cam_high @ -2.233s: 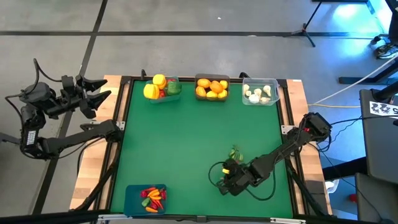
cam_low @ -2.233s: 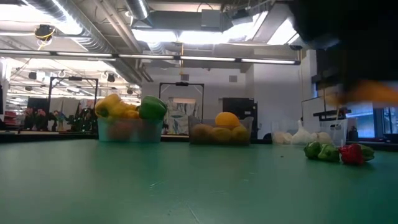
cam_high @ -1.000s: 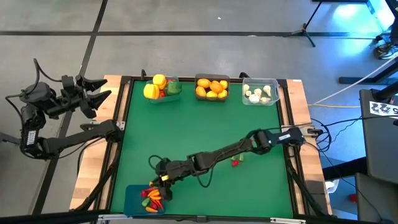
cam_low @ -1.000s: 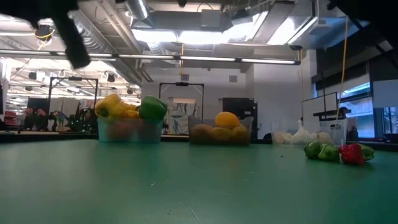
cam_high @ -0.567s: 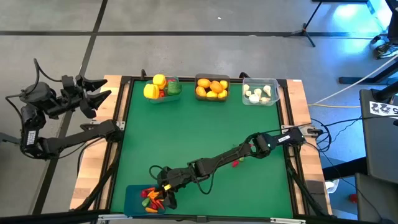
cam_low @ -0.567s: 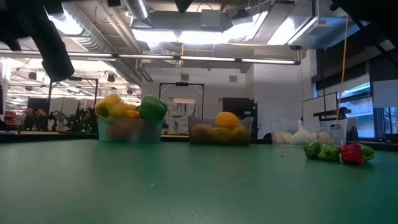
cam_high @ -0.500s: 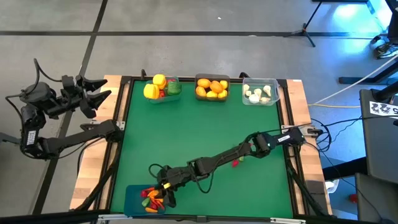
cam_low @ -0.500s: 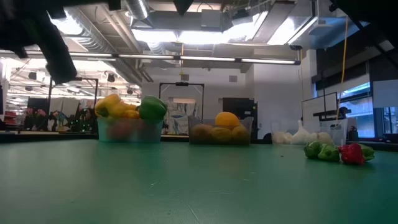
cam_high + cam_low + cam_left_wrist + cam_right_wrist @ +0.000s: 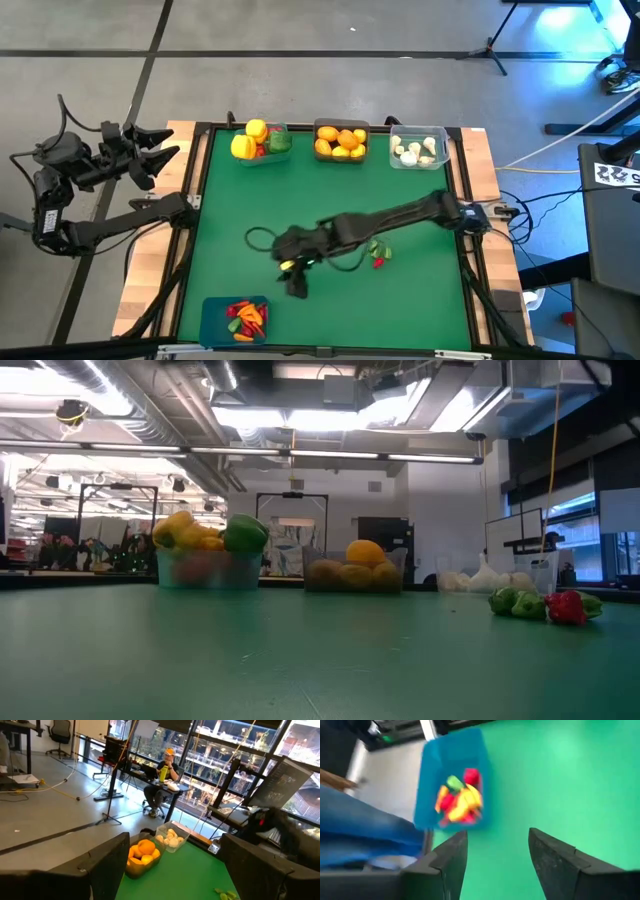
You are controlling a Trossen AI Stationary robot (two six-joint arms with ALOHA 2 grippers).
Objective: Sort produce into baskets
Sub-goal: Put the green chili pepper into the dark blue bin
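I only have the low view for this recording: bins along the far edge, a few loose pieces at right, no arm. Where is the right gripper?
Observer: The right gripper hangs mid-table, fingers open and empty.
Operator: Any bin I'm missing?
Observer: Yes, a blue bin of red and orange pieces at the near edge.
Operator: And the left arm?
Observer: Its left gripper waits off the mat's far left corner, open.

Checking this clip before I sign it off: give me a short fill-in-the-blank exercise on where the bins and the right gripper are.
1. The right gripper hangs with its fingers ____ and nothing between them.
2. The carrots and chillies lie in the ____ bin.
3. The garlic bin stands at the table's far ____ corner.
4. Loose peppers lie on the ____ mat.

Missing words: open; blue; right; green
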